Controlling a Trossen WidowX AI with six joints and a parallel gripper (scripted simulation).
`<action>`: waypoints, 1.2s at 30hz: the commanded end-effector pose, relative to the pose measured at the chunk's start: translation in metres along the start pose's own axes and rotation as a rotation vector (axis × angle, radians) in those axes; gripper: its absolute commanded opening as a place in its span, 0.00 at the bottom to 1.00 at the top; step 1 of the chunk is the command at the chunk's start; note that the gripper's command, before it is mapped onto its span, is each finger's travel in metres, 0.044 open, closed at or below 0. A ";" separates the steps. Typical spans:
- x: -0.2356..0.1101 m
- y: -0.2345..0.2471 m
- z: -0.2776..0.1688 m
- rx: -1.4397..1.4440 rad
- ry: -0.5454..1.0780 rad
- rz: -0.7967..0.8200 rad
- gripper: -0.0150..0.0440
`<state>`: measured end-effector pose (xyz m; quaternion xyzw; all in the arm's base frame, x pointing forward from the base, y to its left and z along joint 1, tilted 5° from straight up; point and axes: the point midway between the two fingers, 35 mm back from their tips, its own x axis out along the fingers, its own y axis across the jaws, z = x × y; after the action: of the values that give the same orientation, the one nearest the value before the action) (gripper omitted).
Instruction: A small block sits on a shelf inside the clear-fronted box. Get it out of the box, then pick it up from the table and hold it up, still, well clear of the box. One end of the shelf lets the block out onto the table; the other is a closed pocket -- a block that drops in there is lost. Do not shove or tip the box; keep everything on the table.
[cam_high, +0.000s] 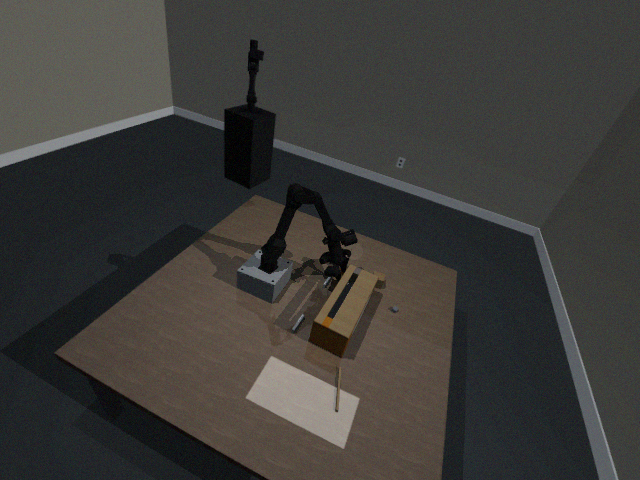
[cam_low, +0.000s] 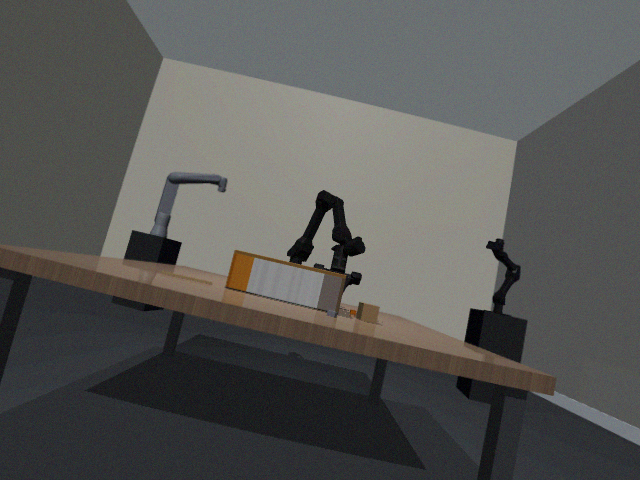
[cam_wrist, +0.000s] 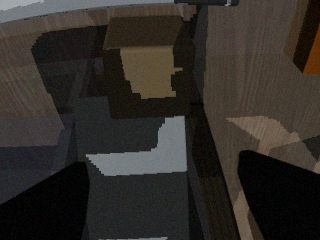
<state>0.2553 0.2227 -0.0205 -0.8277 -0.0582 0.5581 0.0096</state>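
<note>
While the arm bends down over the far end of the cardboard box (cam_high: 345, 308), the top view shows the claw (cam_high: 330, 272) low beside that end, near the box's back edge; a dark slot runs along the box's top. A small tan block (cam_high: 381, 279) sits on the table (cam_high: 155, 330) just past the far corner (I judge this not to be the task's block, which is still inside the box, though the view is coarse).

From the exterior view, the tan block (cam_low: 367, 311) rests on the table just beyond the box's grey end (cam_low: 330, 294), with the claw (cam_low: 352, 279) above and behind that end.

In the wrist view, both dark fingertips stand spread with nothing between them, and a tan patch, probably that tan block (cam_wrist: 152, 70), lies ahead, partly shadowed by grey parts.

To do this step well, the claw should probably stay spread, move clear of the box wall, then descend straight without nudging the box.
</note>
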 end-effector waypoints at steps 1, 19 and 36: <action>0.008 0.003 0.006 0.003 -0.008 0.012 0.74; 0.033 0.003 0.021 0.003 -0.008 0.013 0.74; 0.039 0.004 0.025 0.003 -0.008 0.013 0.35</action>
<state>0.2478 0.2231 -0.0652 -0.8264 -0.0557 0.5604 0.0067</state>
